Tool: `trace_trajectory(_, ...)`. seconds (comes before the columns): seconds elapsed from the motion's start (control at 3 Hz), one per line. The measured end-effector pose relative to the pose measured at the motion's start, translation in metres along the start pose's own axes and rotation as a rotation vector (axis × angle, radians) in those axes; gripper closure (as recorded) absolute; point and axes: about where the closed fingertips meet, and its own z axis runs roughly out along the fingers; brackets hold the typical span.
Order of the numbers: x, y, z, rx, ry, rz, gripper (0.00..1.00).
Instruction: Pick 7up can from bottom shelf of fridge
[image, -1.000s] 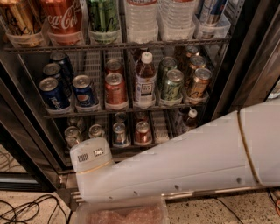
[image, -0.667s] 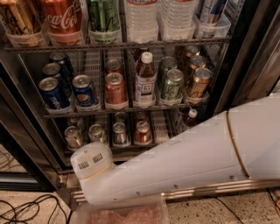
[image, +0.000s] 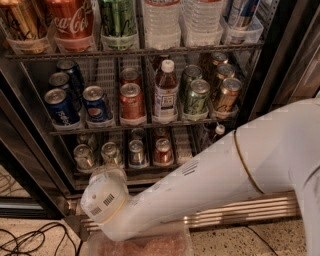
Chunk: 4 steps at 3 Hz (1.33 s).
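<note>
Camera view, one entry.

- Fridge (image: 280, 70): door open, racks stocked with cans and bottles.
- Bottom shelf (image: 183, 146): lowest wire rack, lower middle of frame. It carries four cans in a row at its left and a bare white track to the right of them.
- 7up can (image: 111, 153): by my reading the pale, greenish one, second from left in that row. It stands upright between two other cans, and it is not yet lifted.
- My arm (image: 210, 180): a white forearm that crosses from the right edge down to the lower left.
- My gripper (image: 107, 174): lower left of frame, just past the round wrist housing, at the shelf's front edge directly below the 7up can. It is shut; whether it is holding anything I cannot tell, because the wrist hides it.

Change noted: over the last second my wrist end has dropped lower in the frame and turned, so its round vented face now sits more tilted. The cans have not moved.

Meaning, as I judge it: I am lining up low for the reach, and the grasp itself is still to come.
</note>
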Motion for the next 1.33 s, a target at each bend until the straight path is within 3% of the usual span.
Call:
trace_trajectory(0.33,0.015,-0.004,0.003,-0.056,0.074,-0.124,1.0)
trace_trajectory(1.0,0.01,-0.001,0.009,-0.056,0.105,-0.122,1.0)
trace_trajectory(1.33,-0.002,0.003,0.013,-0.063,0.172,-0.121,1.0)
